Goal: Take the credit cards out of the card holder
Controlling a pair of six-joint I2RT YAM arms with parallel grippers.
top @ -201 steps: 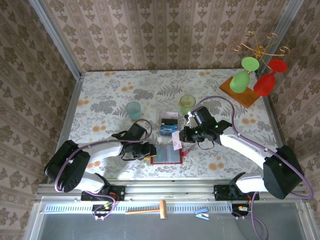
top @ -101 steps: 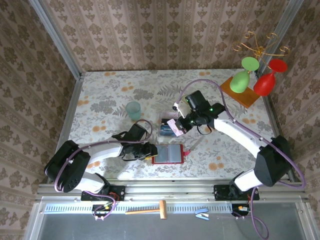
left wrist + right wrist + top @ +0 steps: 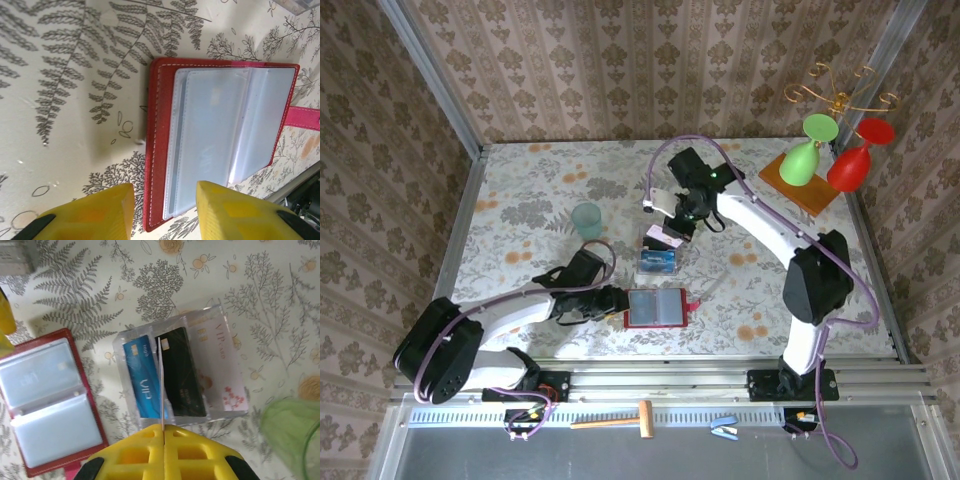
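- The small red bifold card holder [image 3: 215,130] lies open and flat on the fern-and-flower patterned table [image 3: 520,200], near the front edge. Its grey translucent pocket panels face up, and a pink strap tab [image 3: 306,118] sticks out from its right side.
- The left gripper [image 3: 164,192] is at the card holder's left edge with its yellow fingers [image 3: 100,212] parted. One finger is over bare table just beside the red border and the other is over a pocket panel, so the border runs between them. I cannot tell whether either finger presses down.
- The right gripper [image 3: 163,432] is well apart from the card holder, further back on the table. Its fingers are pressed together, pinching a thin card [image 3: 161,385] that the wrist view shows edge-on.
- Directly under that card sits a clear plastic box [image 3: 125,342], just beyond the card holder.
- In the box lie a bright blue card [image 3: 140,375], a black card [image 3: 182,372] and a white-pink card [image 3: 220,365], side by side.
- A translucent green cup [image 3: 295,435] stands near the box, and a teal cup [image 3: 587,220] stands further left.
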